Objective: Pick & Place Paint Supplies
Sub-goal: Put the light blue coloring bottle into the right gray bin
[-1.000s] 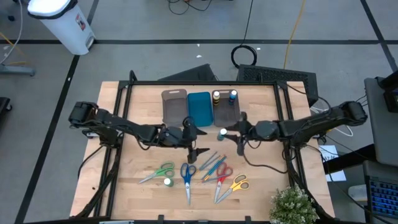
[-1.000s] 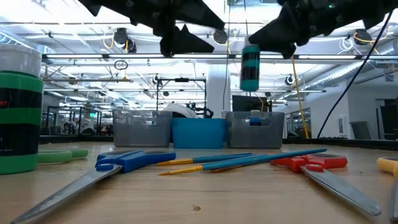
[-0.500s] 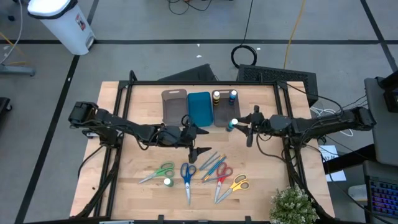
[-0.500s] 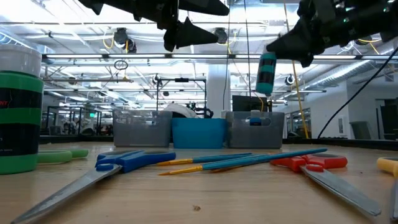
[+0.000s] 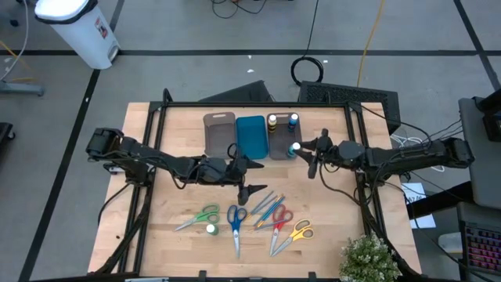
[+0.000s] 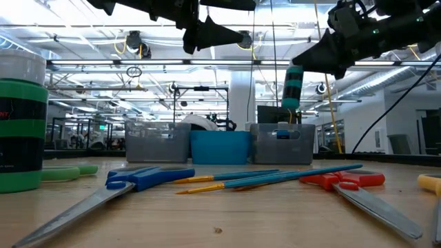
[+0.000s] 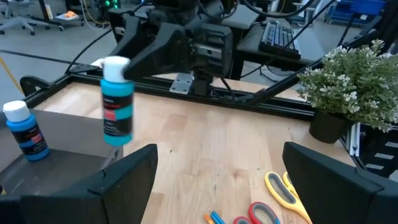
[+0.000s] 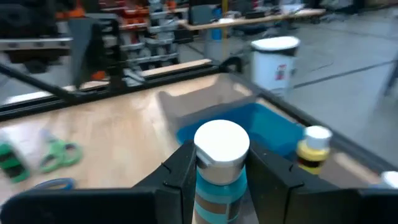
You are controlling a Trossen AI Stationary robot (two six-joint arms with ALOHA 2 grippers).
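My right gripper (image 5: 302,153) is shut on a small teal-labelled bottle with a white cap (image 5: 294,148), above the near end of the right grey tray (image 5: 282,139). That tray holds a yellow bottle (image 5: 272,120) and a blue bottle (image 5: 293,119). My left gripper (image 5: 250,178) hangs open above the table's middle, holding nothing. Scissors with green (image 5: 200,217), blue (image 5: 236,223), red (image 5: 280,222) and yellow (image 5: 297,231) handles lie flat near the front, with thin brushes (image 5: 268,207) and a standing green bottle (image 5: 210,229). My right gripper pinches the bottle's neck just under the white cap (image 8: 217,171) between its two fingers (image 8: 181,167). The fingers come about level from the table's right side. The bottle hangs upright below them (image 6: 292,86), lifted clear of table and tray.
A grey tray (image 5: 219,131) and a blue tray (image 5: 251,135) stand side by side left of the right grey one. A potted plant (image 5: 368,258) sits at the near right corner. Bare wood lies between the trays and the scissors.
My right gripper has carried the bottle toward the table's right and far edges, from over the bare wood to the near end of the right grey tray; the bottle stays upright and clear. My left gripper has tipped up a little.
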